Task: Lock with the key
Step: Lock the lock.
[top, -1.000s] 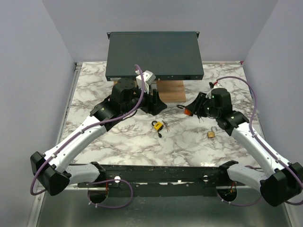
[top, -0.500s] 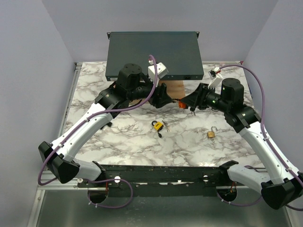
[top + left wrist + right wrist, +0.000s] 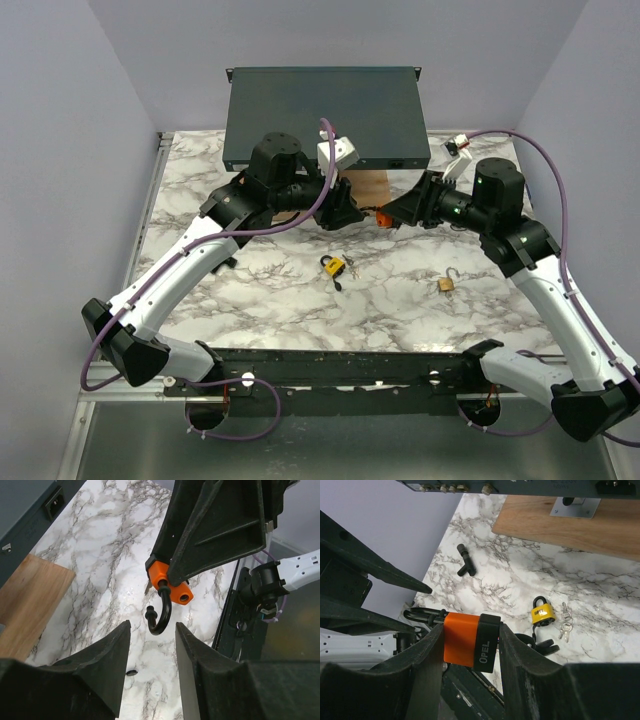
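My right gripper (image 3: 470, 630) is shut on an orange padlock (image 3: 465, 640) with a black base, held off the table. Its black shackle (image 3: 159, 616) stands open like a hook. Dark keys (image 3: 542, 646) dangle past the black base. The key's blade is hidden behind my right finger. My left gripper (image 3: 152, 626) faces it, open, and the shackle's bend dips just between the fingertips without touching them. In the top view the two grippers meet over the table's back middle, around the orange padlock (image 3: 383, 217).
A yellow padlock (image 3: 332, 265) with silver keys (image 3: 565, 622) lies mid-table. A small brass padlock (image 3: 446, 284) lies to the right. A dark flat box (image 3: 325, 115) and a wooden board (image 3: 365, 188) stand at the back. A black T-shaped piece (image 3: 465, 562) lies on the marble.
Both arms lifted and swung toward each other. The right one raised the orange padlock to the left gripper's height. The left jaws narrowed around the shackle.
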Controlling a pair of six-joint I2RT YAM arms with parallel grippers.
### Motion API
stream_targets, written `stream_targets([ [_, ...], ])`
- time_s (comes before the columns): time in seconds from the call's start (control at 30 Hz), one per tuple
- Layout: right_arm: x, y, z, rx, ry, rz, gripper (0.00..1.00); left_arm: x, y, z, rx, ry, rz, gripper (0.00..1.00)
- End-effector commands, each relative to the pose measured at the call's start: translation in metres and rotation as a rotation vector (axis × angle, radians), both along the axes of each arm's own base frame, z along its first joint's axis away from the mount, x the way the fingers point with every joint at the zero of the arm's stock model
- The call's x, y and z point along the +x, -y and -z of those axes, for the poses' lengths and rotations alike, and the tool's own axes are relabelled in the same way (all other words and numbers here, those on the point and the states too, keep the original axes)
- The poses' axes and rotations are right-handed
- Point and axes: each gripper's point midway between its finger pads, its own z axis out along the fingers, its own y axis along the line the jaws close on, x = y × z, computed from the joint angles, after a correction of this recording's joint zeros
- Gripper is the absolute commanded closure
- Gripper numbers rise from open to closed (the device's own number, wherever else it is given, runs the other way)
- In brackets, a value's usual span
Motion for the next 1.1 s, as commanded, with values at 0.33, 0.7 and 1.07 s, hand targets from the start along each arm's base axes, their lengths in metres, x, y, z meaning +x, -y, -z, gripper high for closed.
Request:
stream_targets([
  [0.33, -0.004, -0.007, -0.024, 0.046, 0.037, -0.036, 0.95, 0.002, 0.009, -0.001, -0.033, -0.017, 0.025, 0.62],
  [0.7, -0.002, -0.009, -0.026, 0.046, 0.035, -0.035, 0.95, 0.0, 0.013, 0.001, -0.042, -0.028, 0.038, 0.71],
  [1.07, 0.0, -0.012, -0.024, 0.049, 0.025, -0.032, 0.95, 0.0, 0.016, 0.001, -0.051, -0.034, 0.042, 0.79],
])
